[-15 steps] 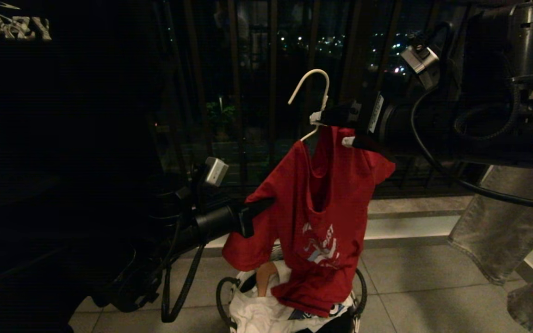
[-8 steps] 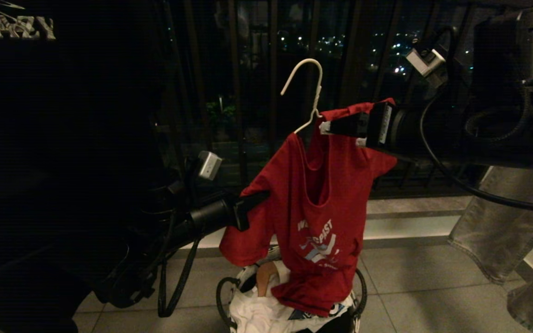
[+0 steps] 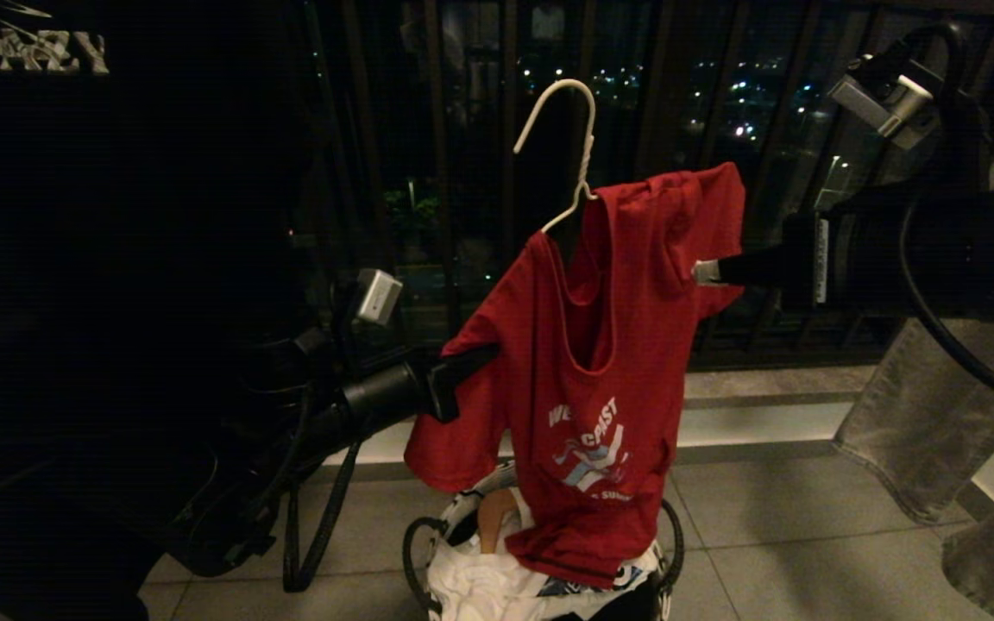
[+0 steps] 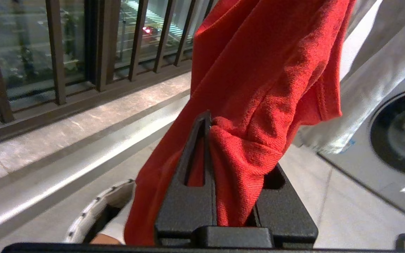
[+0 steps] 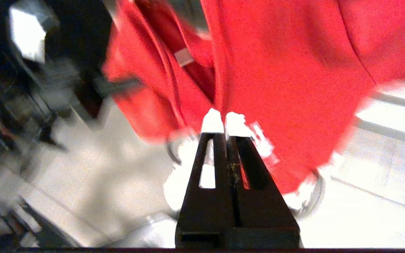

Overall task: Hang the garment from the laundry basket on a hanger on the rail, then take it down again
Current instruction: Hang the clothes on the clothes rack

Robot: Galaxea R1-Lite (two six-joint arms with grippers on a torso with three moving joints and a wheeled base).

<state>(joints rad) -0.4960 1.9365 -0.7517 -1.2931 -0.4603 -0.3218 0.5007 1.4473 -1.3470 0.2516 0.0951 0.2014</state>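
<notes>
Shirt [image 3: 600,345] on hanger [image 3: 562,147] is hanging above basket [image 3: 462,517]; left gripper [image 4: 207,140] is clamping its sleeve, right gripper [image 5: 223,121] is closed empty beside it

Grey jeans [image 3: 937,423] hanging at right, white laundry [image 3: 480,586] lying below, washing machine [image 4: 396,140] standing nearby, city lights glowing beyond railing [image 3: 462,172]

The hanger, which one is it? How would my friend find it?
Look in front of the dark window bars, above the laundry basket. A red T-shirt hangs there, and the thin cream wire hanger pokes out of its collar. The tan wooden hanger in the basket is much thicker.
</notes>
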